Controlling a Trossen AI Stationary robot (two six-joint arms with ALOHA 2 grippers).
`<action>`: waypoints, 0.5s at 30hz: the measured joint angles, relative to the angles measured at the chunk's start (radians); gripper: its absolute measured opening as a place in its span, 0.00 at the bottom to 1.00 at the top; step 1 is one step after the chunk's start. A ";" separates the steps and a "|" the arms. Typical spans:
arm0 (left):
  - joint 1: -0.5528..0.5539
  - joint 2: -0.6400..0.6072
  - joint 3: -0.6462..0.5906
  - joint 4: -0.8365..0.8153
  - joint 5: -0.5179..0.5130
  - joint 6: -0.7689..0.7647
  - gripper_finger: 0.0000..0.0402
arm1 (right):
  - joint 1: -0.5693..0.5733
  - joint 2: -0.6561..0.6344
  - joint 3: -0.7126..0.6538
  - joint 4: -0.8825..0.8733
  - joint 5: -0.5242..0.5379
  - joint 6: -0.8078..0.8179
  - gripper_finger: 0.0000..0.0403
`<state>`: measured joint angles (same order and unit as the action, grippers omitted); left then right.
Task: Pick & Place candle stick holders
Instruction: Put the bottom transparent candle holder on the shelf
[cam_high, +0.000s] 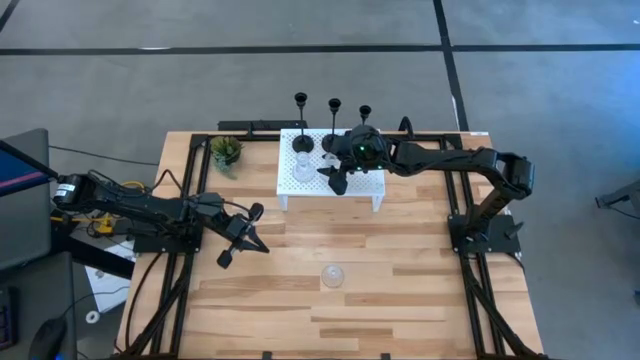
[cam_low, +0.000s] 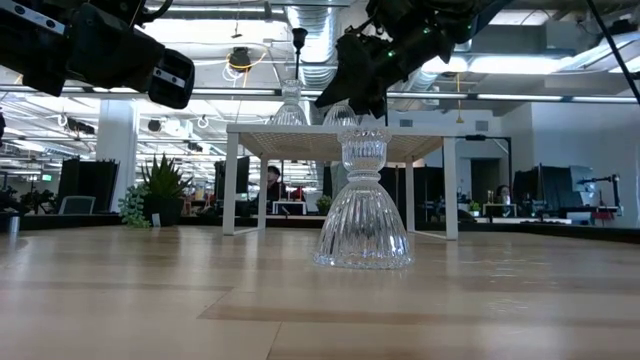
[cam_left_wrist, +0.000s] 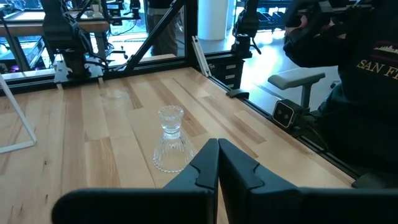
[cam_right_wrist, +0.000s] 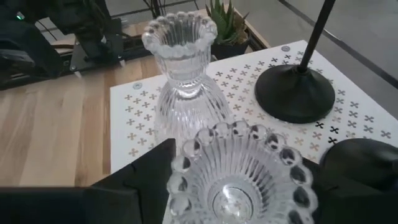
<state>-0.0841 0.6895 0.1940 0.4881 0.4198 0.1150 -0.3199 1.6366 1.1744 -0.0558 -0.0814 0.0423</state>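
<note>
Glass holder (cam_high: 332, 275) stands upright on table (cam_high: 400, 300), just fwd-right of left gripper (cam_high: 240, 240), jaws shut, empty; right gripper (cam_high: 340, 170) open astride a rack (cam_high: 372, 185) holder (cam_right_wrist: 239, 174).

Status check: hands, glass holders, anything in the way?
Right hand open around glass holder on rack. Left hand shut, idle. Third glass holder on table. Nothing blocking.

three black candle holders (cam_high: 301, 122), three clear glass candle holders (cam_high: 333, 275), one rack (cam_high: 292, 184), one plant (cam_high: 226, 152)
</note>
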 joint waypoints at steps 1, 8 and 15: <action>0.000 0.000 0.000 0.000 0.000 0.000 0.02 | 0.000 -0.001 0.000 0.002 0.000 0.000 0.56; 0.000 0.000 0.000 0.000 0.000 0.000 0.02 | -0.001 -0.033 0.001 -0.028 0.001 0.000 0.57; 0.000 0.000 0.000 0.000 0.000 0.000 0.02 | -0.001 -0.089 0.001 -0.044 0.003 -0.020 0.57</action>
<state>-0.0839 0.6895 0.1940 0.4881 0.4200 0.1146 -0.3210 1.5473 1.1756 -0.1001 -0.0784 0.0224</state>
